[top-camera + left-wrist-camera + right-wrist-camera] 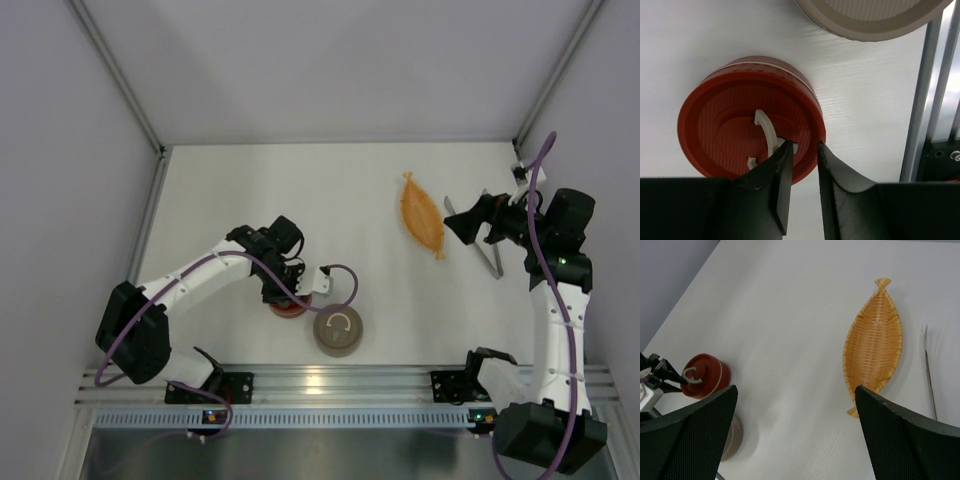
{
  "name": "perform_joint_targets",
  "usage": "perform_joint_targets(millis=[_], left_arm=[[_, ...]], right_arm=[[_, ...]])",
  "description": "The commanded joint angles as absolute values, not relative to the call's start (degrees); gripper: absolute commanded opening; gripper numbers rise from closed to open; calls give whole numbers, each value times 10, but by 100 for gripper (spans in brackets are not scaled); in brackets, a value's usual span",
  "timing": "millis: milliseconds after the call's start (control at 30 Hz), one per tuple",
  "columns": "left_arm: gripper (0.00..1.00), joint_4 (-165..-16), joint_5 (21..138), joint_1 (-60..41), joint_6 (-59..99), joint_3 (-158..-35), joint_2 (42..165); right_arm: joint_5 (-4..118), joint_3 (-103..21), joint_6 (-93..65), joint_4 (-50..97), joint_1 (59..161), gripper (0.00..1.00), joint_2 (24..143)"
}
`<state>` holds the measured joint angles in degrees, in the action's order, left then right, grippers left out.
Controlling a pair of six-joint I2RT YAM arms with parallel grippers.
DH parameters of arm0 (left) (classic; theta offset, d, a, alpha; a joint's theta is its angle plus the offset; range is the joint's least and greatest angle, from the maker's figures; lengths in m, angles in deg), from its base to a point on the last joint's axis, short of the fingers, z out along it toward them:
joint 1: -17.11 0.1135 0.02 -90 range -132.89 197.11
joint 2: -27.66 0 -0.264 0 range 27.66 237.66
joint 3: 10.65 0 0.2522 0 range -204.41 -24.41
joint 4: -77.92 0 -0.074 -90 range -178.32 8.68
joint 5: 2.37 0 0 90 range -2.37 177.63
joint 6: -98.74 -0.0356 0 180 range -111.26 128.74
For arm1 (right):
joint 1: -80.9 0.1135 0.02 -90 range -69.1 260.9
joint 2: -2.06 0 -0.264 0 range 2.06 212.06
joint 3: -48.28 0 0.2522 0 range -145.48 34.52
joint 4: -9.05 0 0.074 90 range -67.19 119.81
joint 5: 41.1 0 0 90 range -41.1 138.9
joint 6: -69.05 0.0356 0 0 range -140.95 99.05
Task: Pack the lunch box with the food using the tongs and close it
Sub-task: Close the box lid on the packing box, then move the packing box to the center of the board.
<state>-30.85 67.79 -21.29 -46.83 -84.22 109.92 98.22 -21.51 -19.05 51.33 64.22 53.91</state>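
Red tin (725, 120), grey tin (338, 332), woven tray (422, 215), tongs (929, 380): one each.

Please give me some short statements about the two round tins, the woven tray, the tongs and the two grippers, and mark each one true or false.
1. The red round tin has a white curved handle on its lid. True.
2. The orange woven boat-shaped tray holds pieces of food. False: it looks empty.
3. The right gripper has its jaws shut on the slim silver metal tongs. False: the jaws stand wide open, and the tongs lie on the table beside the tray.
4. The left gripper is at the red tin's handle, jaws slightly apart. True.
5. A grey-brown round tin stands next to the red tin. True.
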Motion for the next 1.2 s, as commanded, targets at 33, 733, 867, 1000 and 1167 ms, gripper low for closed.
perform_joint_targets(millis=[33,733,867,1000,1167], left_arm=[[36,-358,691,-213,-466,-837,1089],[52,-384,665,-138,-436,-947,1175],[50,-388,649,-114,-436,-967,1217],[50,-389,655,-108,-430,-991,1253],[47,-382,643,-108,-436,-988,1257]], right_arm=[[984,-243,-200,530,633,99,533],[986,-231,-204,536,632,99,529],[983,-234,-224,545,632,99,519],[985,-231,-221,544,632,99,516],[986,-231,-223,549,633,99,514]])
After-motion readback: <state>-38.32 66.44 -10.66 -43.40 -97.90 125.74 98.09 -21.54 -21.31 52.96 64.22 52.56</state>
